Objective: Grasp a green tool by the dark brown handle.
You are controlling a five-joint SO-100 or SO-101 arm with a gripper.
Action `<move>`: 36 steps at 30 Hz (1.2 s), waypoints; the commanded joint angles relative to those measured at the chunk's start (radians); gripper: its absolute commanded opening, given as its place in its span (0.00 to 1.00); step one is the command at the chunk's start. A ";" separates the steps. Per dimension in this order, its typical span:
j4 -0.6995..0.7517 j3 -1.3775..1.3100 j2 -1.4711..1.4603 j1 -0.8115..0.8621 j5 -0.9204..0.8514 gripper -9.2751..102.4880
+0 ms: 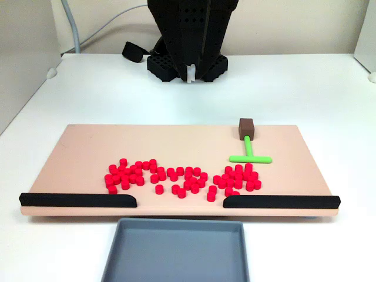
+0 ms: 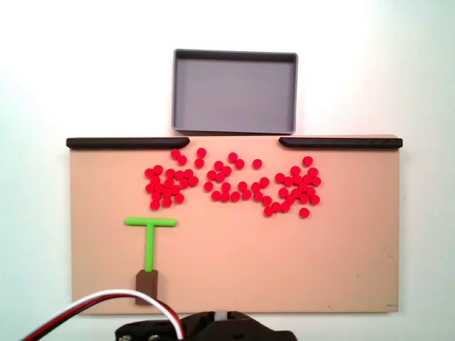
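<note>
Green tool placement first, operator, then what surrounds it from largest to smallest. You have a white table point(image 1: 305, 88) carrying a long tan board point(image 1: 176, 147), seen from the front in a fixed view and from above, behind the arm, in a fixed view point(image 2: 284, 263). The arm's black base point(image 1: 188, 35) stands at the far edge of the table in a fixed view, and its dark body point(image 2: 213, 328) fills the bottom edge of a fixed view with red, white and black wires point(image 2: 92, 309) curling off it; the fingers are together, with nothing between them. A grey tray point(image 1: 176, 252) sits just off the board's near edge, between two black strips point(image 1: 76, 200) that line that edge, one to the left and one to the right point(image 1: 282, 201). Red cylinders point(image 1: 182, 176) lie scattered in a loose band across the board's near half. The green tool point(image 1: 249, 154) lies flat on the board's right part in a fixed view, its crossbar just beside the rightmost red cylinders, its stem running away toward the arm. The dark brown handle point(image 1: 246, 127) caps the far end of that stem, near the board's far edge; in a fixed view it point(image 2: 147, 285) sits lower left, just beside the wires, with the tool point(image 2: 150, 238) above it.
</note>
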 commanded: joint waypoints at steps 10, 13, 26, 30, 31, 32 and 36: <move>-0.002 -0.032 0.012 -0.020 0.025 0.08; -0.002 -0.032 0.020 -0.025 0.028 0.08; -0.003 -0.032 0.043 -0.100 0.095 0.08; -0.005 -0.034 0.049 -0.130 0.118 0.08; -0.006 -0.034 0.049 -0.138 0.124 0.08; -0.006 -0.038 0.046 -0.146 0.133 0.08; -0.006 -0.087 -0.008 -0.183 0.190 0.08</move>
